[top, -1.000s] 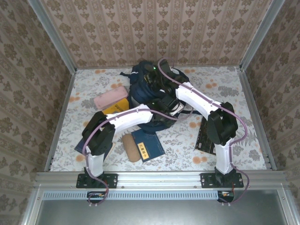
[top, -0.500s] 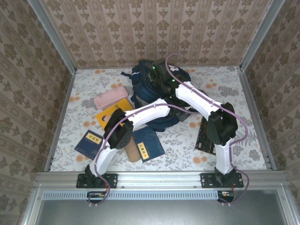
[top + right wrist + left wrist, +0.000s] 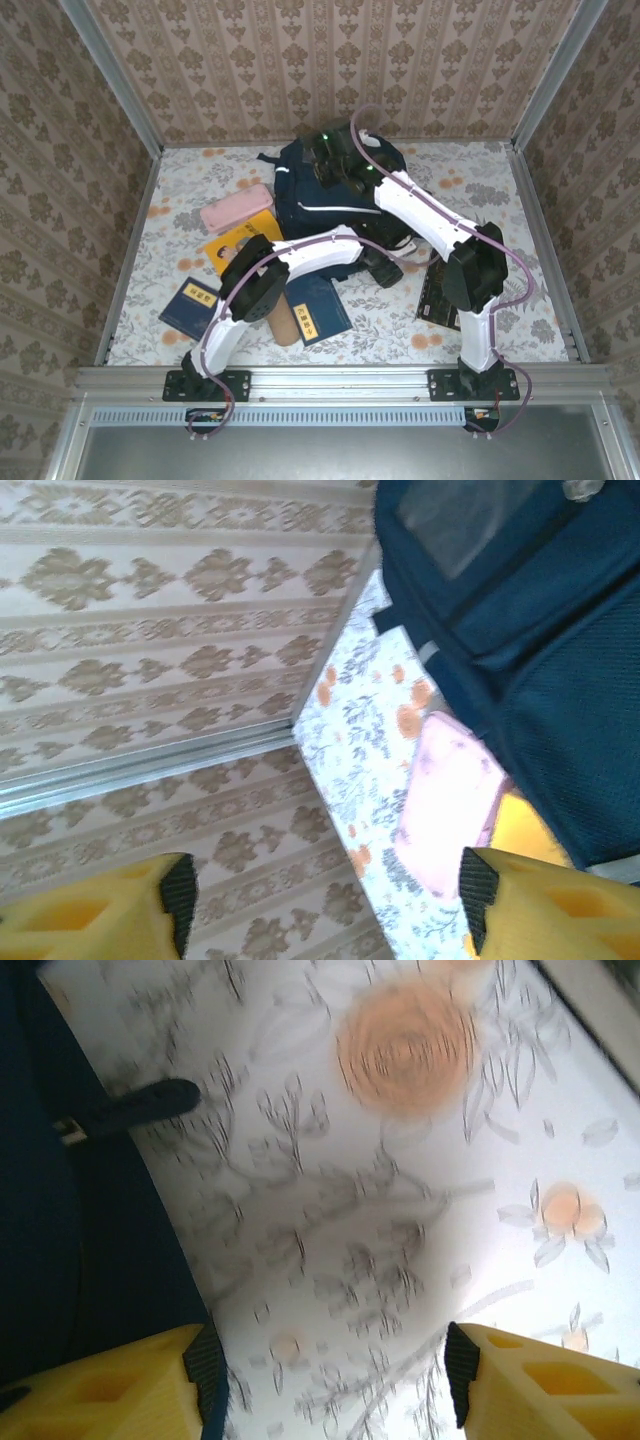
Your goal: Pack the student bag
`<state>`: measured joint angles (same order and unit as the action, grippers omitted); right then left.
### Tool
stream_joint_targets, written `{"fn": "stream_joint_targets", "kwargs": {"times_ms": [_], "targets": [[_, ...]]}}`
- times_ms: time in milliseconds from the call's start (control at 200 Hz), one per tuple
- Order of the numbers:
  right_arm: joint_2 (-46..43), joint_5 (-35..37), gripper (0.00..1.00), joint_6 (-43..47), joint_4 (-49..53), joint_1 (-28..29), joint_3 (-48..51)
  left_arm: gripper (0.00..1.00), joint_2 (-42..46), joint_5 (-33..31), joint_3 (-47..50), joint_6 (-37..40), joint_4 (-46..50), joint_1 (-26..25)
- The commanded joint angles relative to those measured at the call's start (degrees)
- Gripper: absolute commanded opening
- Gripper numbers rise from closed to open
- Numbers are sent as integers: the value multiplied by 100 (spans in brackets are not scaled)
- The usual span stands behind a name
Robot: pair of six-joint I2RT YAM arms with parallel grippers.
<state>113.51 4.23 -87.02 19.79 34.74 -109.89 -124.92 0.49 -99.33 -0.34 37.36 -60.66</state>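
The student bag (image 3: 325,205) lies in the far middle of the desk (image 3: 480,180), a slumped heap of navy fabric close to the back wall. The left fingers (image 3: 385,268) hang just off its near right edge, spread wide with nothing between them. The left wrist view looks down on flowered cloth, with the bag's dark side at the left and a loose strap (image 3: 140,1105) lying beside it. The right fingers (image 3: 335,158) sit over the top of the bag, also spread wide and empty.

Much is not yet packed: a pink case (image 3: 237,208), a yellow book (image 3: 235,240) just beside it, a blue book (image 3: 190,300), a labelled blue book (image 3: 315,310), a tan pouch (image 3: 283,325) and a dark book (image 3: 440,295) to the right. Whether anything is inside the bag I cannot tell.

The likely troubles:
- With neither arm holding it, the soft opening may sag shut, so the next thing gets shoved against closed fabric.
- The left forearm lies across the bag's near side, above the labelled book and pouch. A careless swing toward the books could drag the bag or knock them.
- The loose strap could catch a finger.
- The two arms work close together over the bag and could collide.
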Motion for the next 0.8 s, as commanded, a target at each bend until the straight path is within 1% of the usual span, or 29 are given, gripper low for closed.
{"fn": "stream_joint_targets", "kwargs": {"times_ms": [0, 155, 330, 405, 435, 495, 555, 610, 685, 730, 760, 795], "targets": [[-438, 61, 80, 948, 818, 15, -501, 66, 859, 264, 426, 76, 50, 40], [-777, 311, 81, 1724, 1420, -84, -486, 67, 1567, 421, 1119, 102, 148, 62], [-1283, 359, 81, 2358, 1815, -469, -137, 68, 2196, 945, 1197, 491, 686, 69], [-1568, 351, 81, 2644, 1978, -832, 149, 68, 2468, 1109, 1186, 566, 917, 163], [-1729, 351, 81, 2655, 2002, -1013, 382, 66, 2593, 1135, 1226, 555, 930, 244], [-2144, 223, 81, 2388, 1857, -1462, 1058, 62, 2823, 1237, 1345, 483, 854, 485], [-2611, -99, 81, 1958, 1438, -1961, 1929, 60, 2961, 1228, 1440, 334, 704, 766], [-2964, -301, 81, 1840, 1133, -2358, 2529, 61, 2946, 1040, 1385, 264, 643, 947], [-3243, -199, 83, 2119, 1192, -2666, 2889, 66, 2739, 348, 1146, 323, 643, 988], [-3343, -36, 83, 2333, 1323, -2732, 3042, 68, 2479, -49, 895, 363, 718, 1004], [-3344, 91, 83, 2496, 1372, -2727, 3164, 70, 2258, -307, 666, 271, 812, 1056], [-3582, 182, 84, 2635, 1414, -2719, 3350, 72, 1985, -542, 346, 93, 963, 1119]]}}
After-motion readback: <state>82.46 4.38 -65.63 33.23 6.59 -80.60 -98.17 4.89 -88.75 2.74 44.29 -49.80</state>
